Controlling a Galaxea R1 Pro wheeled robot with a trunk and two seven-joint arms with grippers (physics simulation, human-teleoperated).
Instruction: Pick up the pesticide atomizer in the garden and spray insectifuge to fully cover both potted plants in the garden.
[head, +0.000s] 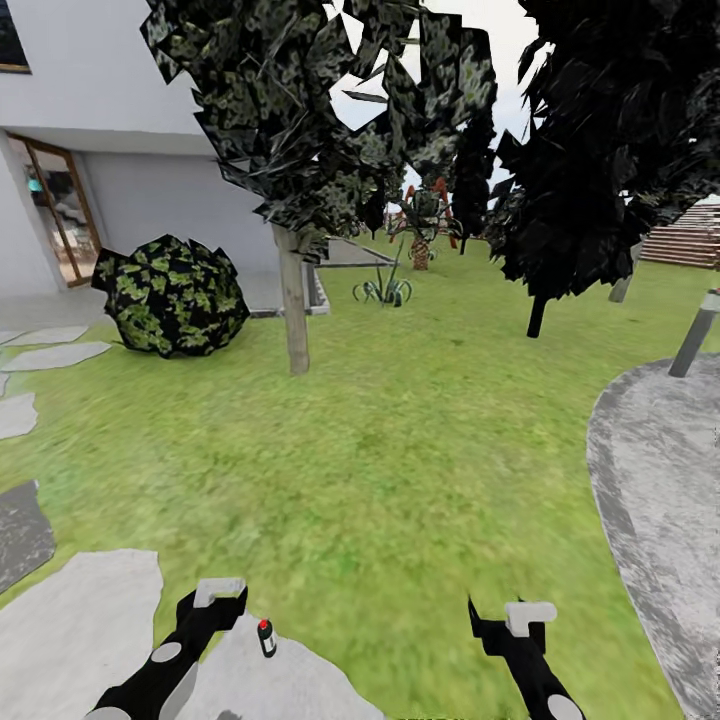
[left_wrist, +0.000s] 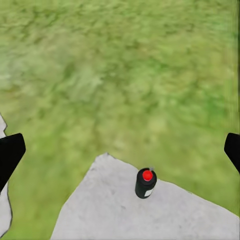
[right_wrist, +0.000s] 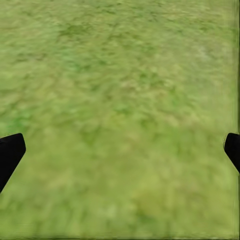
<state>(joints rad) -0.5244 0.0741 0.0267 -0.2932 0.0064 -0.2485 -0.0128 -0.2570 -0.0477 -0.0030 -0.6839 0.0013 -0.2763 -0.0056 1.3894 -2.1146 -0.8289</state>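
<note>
The pesticide atomizer (head: 266, 637), a small dark bottle with a red cap, stands upright on a grey stepping stone (head: 290, 685) in the garden lawn (head: 400, 470). It also appears in the left wrist view as the atomizer (left_wrist: 145, 183), below and ahead of my left gripper (left_wrist: 121, 150), which is open and apart from it. In the head view my left gripper (head: 215, 603) hangs just left of the bottle. My right gripper (head: 510, 625) is open over bare grass (right_wrist: 120, 120). Far off, a low rosette of pointed green leaves (head: 385, 290) looks like a potted plant.
A thin tree trunk (head: 293, 310) and a round shrub (head: 172, 295) stand ahead to the left by the house wall (head: 150, 200). A dark tree (head: 590, 150) stands at right, with a palm-like plant (head: 421, 235) behind. A grey paved patch (head: 665, 500) lies to the right, with a slanted post (head: 695, 335).
</note>
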